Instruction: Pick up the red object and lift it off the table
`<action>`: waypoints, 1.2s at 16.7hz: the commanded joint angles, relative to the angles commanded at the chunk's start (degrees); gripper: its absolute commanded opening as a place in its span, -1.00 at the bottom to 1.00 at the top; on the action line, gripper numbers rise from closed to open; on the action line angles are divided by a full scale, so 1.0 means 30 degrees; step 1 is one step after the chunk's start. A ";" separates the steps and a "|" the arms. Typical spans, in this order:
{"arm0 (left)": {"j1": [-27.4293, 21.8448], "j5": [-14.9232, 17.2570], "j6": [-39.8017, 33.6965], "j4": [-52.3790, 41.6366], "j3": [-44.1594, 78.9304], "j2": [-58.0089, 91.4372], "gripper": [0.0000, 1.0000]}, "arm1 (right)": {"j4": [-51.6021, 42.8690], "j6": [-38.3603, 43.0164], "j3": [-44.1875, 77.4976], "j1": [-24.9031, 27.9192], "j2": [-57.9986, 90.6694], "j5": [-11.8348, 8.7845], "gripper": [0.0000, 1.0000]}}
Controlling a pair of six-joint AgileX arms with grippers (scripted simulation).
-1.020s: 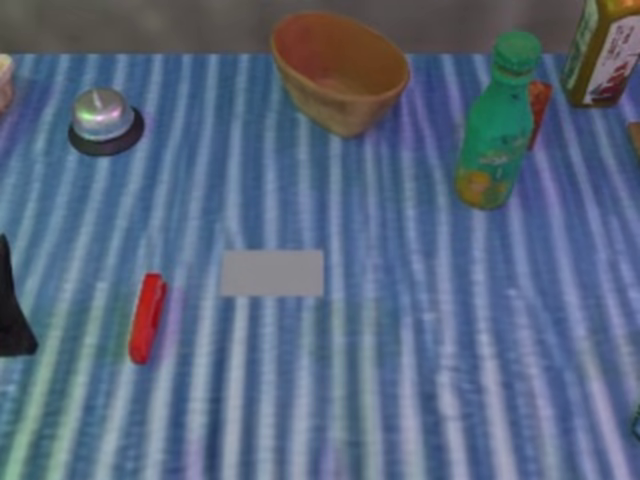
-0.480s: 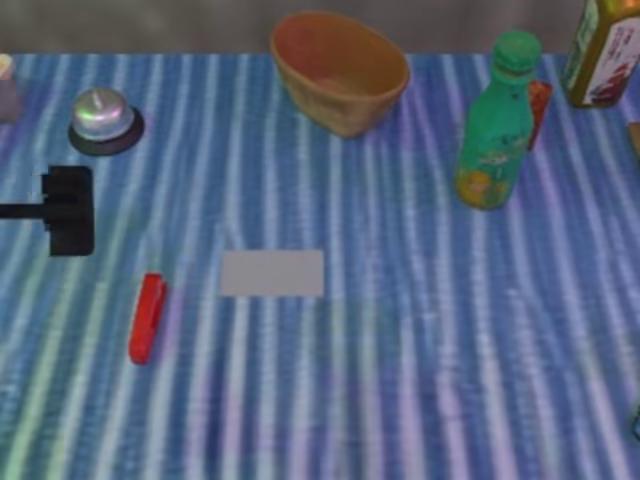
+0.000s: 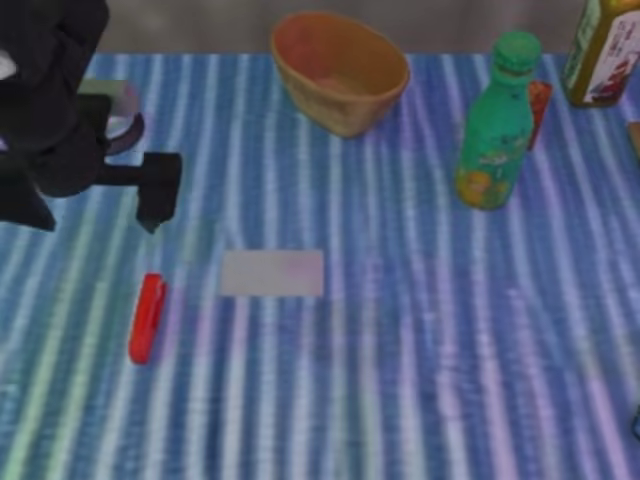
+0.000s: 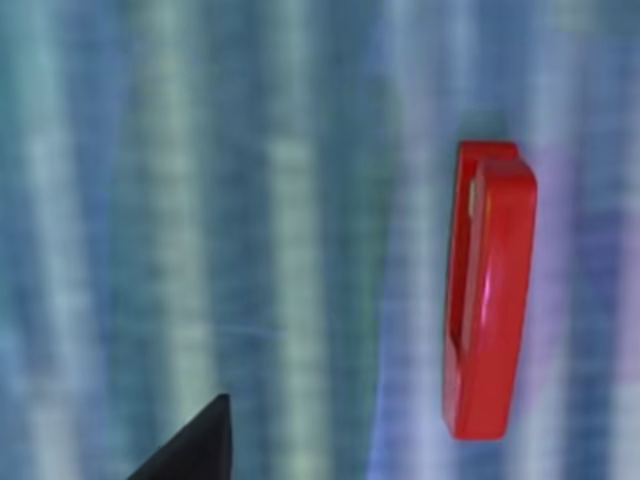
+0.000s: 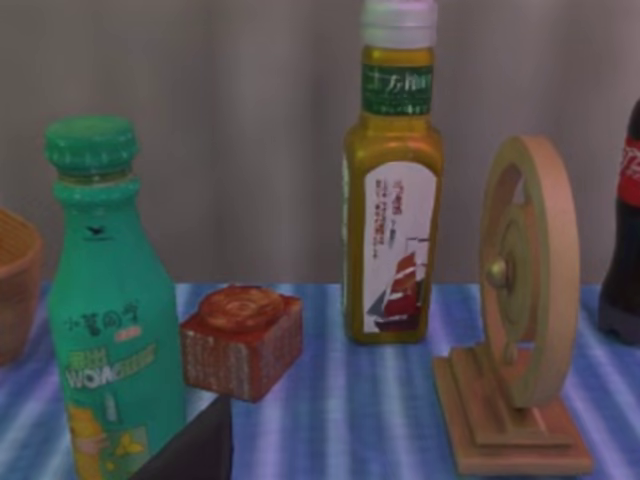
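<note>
Red object [image 3: 147, 318], a slim stapler-like bar with rounded ends, is seen lying flat on the striped surface [image 3: 420, 380] near its left edge, toward the front. Its long axis runs roughly front to back, with a slight tilt. In the left wrist view the red object [image 4: 488, 290] is shown from above, resting on the cloth with nothing touching it; only a dark fingertip of the left end effector is seen at the edge of that view.

The left end effector [image 3: 158, 190] is held over the left part of the surface, behind the red object and apart from it. Whether its fingers are released or clenched cannot be told. The left arm's dark body covers the rear left corner, where a call bell [image 3: 122, 112] is partly hidden.

A grey flat rectangle [image 3: 272, 272] lies just to the right of the red object, clear of it. A wooden bowl [image 3: 340, 70] stands at the rear edge near the middle. A green bottle [image 3: 495, 125] stands upright toward the rear right, with a yellow oil bottle [image 3: 603, 50] in the rear right corner.

The right end effector is not seen from above; whether it is released or clenched cannot be told. The right wrist view takes in the green bottle [image 5: 110, 320], a small red-brown block [image 5: 242, 342], the oil bottle [image 5: 393, 200] and a wooden wheel on a stand [image 5: 520, 320].
</note>
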 joint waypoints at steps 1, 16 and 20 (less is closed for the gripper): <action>-0.0137 0.0011 -0.0109 -0.0595 0.0910 0.1148 1.00 | 0.0000 0.0000 0.0000 0.0000 0.0000 0.0000 1.00; -0.0465 0.0071 -0.0345 0.0008 0.2162 0.5059 1.00 | 0.0000 0.0000 0.0000 0.0000 0.0000 0.0000 1.00; -0.0473 0.0082 -0.0339 0.3457 0.0298 0.6477 1.00 | 0.0000 0.0000 0.0000 0.0000 0.0000 0.0000 1.00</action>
